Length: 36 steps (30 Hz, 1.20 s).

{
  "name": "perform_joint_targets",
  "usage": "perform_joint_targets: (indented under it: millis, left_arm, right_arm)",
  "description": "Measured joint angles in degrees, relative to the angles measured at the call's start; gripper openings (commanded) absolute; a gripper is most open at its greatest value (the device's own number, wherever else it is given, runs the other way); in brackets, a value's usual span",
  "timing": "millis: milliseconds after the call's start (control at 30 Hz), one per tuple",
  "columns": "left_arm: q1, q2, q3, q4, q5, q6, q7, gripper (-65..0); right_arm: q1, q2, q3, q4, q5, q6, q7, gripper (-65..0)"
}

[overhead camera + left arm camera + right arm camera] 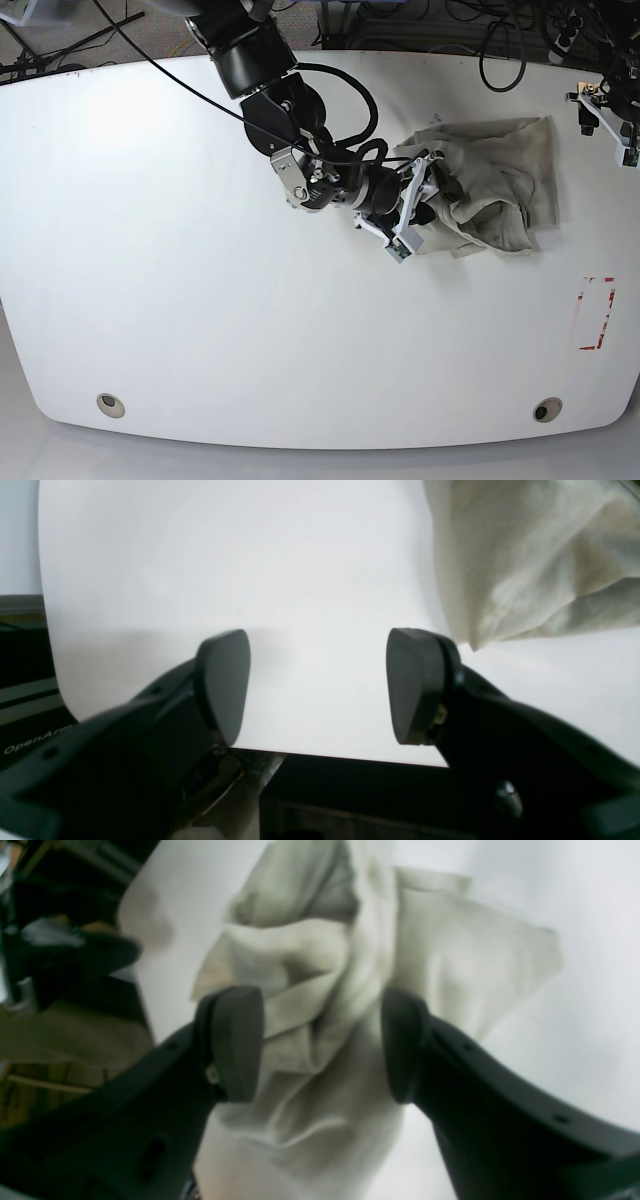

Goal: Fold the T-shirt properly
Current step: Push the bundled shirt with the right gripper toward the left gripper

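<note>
The T-shirt (pixel 497 180) is soft, matt woven cloth, khaki-beige, creased and bunched. The table (pixel 200 300) under it is smooth white board with a faint sheen. The right gripper (pixel 320 1040) has matt black plastic jaws with smooth, dull rubbery pads, as does the left gripper (pixel 317 685). Glossy black cables (pixel 345 90) loop along the right arm.

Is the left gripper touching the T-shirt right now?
Apart. In the left wrist view the left gripper stands open over bare white table, and the T-shirt lies off to one side, clear of both fingers.
</note>
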Motion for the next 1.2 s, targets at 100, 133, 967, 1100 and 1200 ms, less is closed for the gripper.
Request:
perform_joint_targets:
  millis: [100, 133, 967, 1100, 1200]
  left_arm:
    - [-0.2, 0.0, -0.6, 0.0, -0.4, 0.0, -0.1, -25.8]
    - [-0.2, 0.0, -0.9, 0.0, -0.3, 0.0, -0.1, -25.8]
    - [0.7, 0.1, -1.3, 0.0, 0.0, 0.0, -0.1, -25.8]
    - [1.6, 0.2, -1.3, 0.0, 0.1, 0.0, -0.1, -26.0]
    - [2.0, 0.1, -1.3, 0.0, 0.1, 0.0, -0.1, -26.0]
  right_arm:
    - [0.1, 0.0, -1.9, -1.9, -0.2, 0.2, 2.8, -28.5]
    - [0.1, 0.0, -2.4, -2.4, -0.1, 0.2, 3.8, -28.7]
    - [-0.9, -1.3, -10.6, 6.7, 0.3, -5.9, 1.7, -65.0]
    - [0.9, -1.2, -15.6, 6.5, 0.3, -5.8, 1.4, -65.0]
    - [1.5, -1.4, -18.1, 6.3, 0.5, -5.8, 1.7, -52.8]
